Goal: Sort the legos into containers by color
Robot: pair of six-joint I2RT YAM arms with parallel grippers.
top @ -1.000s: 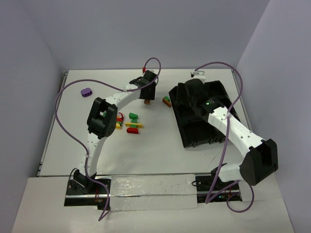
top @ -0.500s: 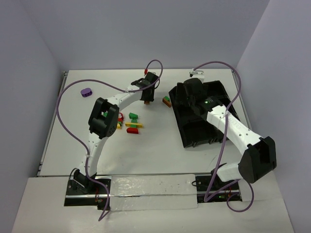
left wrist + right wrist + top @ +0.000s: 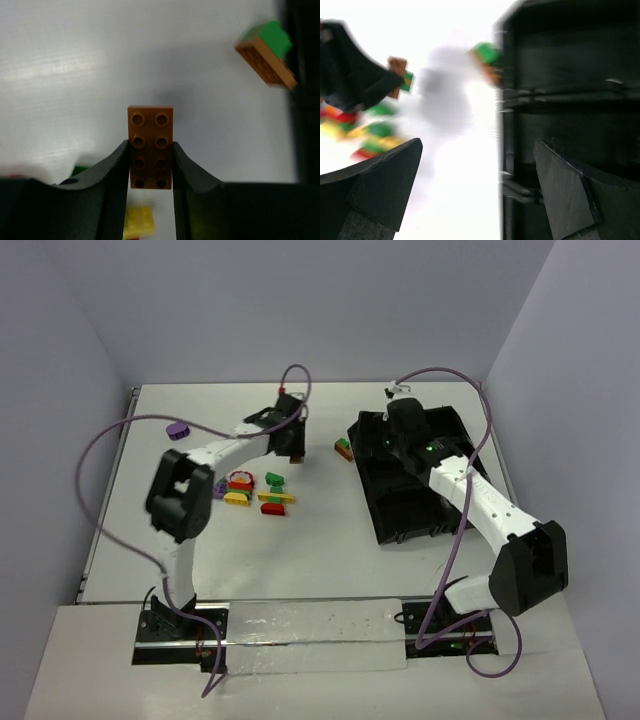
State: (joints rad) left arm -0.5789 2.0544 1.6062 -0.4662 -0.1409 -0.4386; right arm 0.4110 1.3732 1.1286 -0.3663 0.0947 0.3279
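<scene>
the left claw (image 3: 150, 146) is closed on a brown brick (image 3: 150, 122), one dark finger pressed against each long side. the lower half of the brick sits between the fingers, and the upper half sticks out past the tips with two rows of two studs facing the wrist camera. a soft shadow lies on the white desk (image 3: 320, 550) around it. i cannot tell whether the brick touches the desk.

from above, this claw (image 3: 292, 443) is over the far middle of the desk, between the loose pile and the black tray (image 3: 410, 508). a green brick stacked on an orange one (image 3: 343, 448) lies just beside the tray's left edge. the left wrist view shows the same pair (image 3: 265, 60) tilted, close to the dark rim at the right.

the pile (image 3: 260, 492) lies on the near side of the left claw, with green, red and yellow bricks close together. a purple brick (image 3: 178, 429) lies well apart, toward the far left of the desk.

the right claw (image 3: 400, 425) hangs over the far left part of the tray with its fingers spread wide and nothing between them. its own view is blurred. the claw (image 3: 479, 145) straddles the tray's left wall (image 3: 502, 100), and the compartments to the right look dark. no brick can be made out in them.
</scene>
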